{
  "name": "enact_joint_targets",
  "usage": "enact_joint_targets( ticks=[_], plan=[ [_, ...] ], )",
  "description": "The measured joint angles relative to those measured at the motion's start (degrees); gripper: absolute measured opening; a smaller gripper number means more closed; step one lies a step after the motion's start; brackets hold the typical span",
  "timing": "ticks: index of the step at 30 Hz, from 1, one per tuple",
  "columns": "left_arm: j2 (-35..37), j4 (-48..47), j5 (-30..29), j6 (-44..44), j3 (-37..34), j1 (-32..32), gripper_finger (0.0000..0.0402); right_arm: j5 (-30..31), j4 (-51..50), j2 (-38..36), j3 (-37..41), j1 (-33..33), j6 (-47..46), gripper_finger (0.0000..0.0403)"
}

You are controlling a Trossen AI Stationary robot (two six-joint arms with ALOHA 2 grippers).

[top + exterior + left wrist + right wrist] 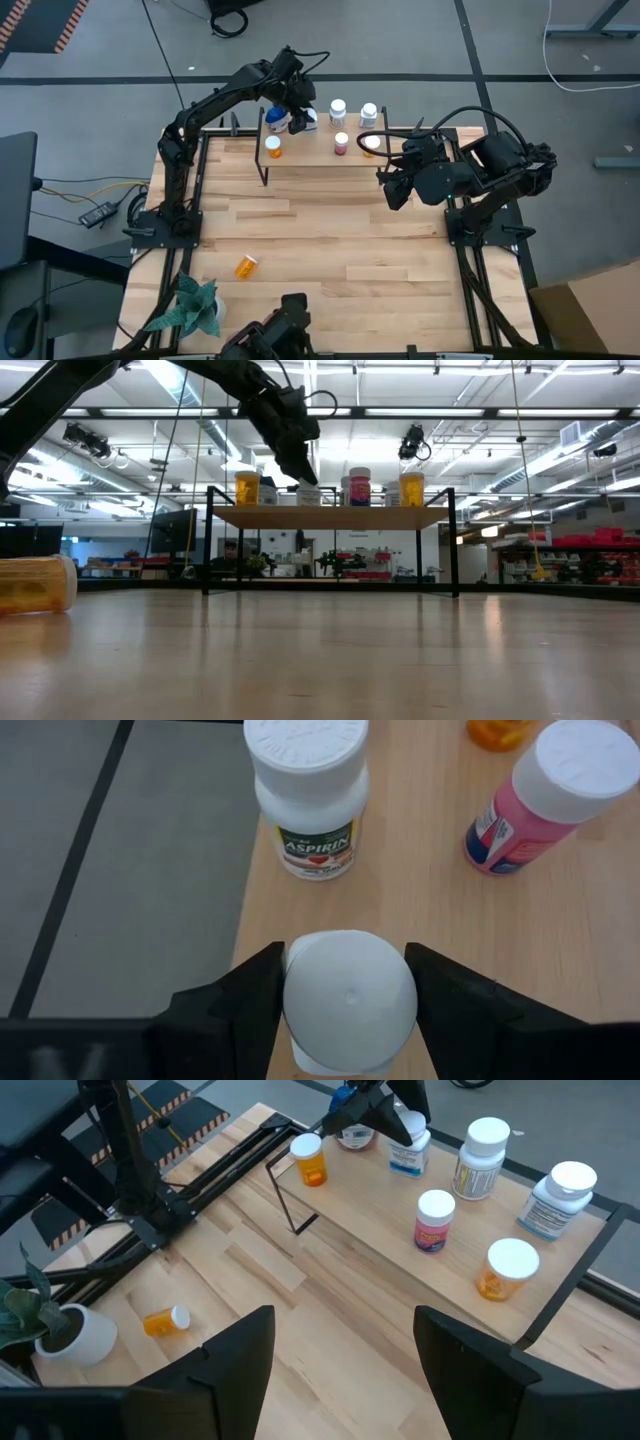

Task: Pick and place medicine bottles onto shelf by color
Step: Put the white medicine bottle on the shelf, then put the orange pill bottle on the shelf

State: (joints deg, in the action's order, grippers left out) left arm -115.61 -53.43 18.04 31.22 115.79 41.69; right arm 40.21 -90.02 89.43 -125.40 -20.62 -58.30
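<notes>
Fingers (250, 1005) of the left gripper (348, 1000) flank a white-capped bottle (348, 998) standing on the shelf (310, 152) by the aspirin (308, 795), seemingly grouping whites, grip not yet closed; right gripper (340, 1365) gapes idle; one orange bottle (246, 266) lies on the table (330, 250).

1. Medicine bottles: eight in all, seven upright on the shelf (320, 158) and one lying on the table (330, 240).
2. Orange: three, the left-end orange bottle (272, 147), the right-end orange bottle (372, 143) and the lying orange bottle (246, 265).
3. White-bodied: three, the aspirin bottle (308, 795), the second white bottle (369, 113) and the third white bottle (350, 1000).
4. Pink-red bottle (341, 143): one.
5. Blue-lidded bottle (277, 120): one.
6. Shelves: one.
7. Potted plant (190, 305): one.
8. Robot arms: two, the left arm (215, 100) and the right arm (500, 170).
</notes>
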Motion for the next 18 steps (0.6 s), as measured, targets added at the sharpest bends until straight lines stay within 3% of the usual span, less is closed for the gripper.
enact_joint_targets(
  ticks=[9, 18],
  plan=[
    [0.00, 0.42, -0.46, 0.69, 0.00, 0.00, 0.0223, 0.02, 0.00, 0.00, 0.00, 0.00, -0.04, 0.0247],
    [0.00, 1.16, -1.21, 0.54, 0.00, 0.00, 0.0264, 0.02, 0.00, 0.00, 0.00, 0.00, -0.17, 0.0247]
  ],
)
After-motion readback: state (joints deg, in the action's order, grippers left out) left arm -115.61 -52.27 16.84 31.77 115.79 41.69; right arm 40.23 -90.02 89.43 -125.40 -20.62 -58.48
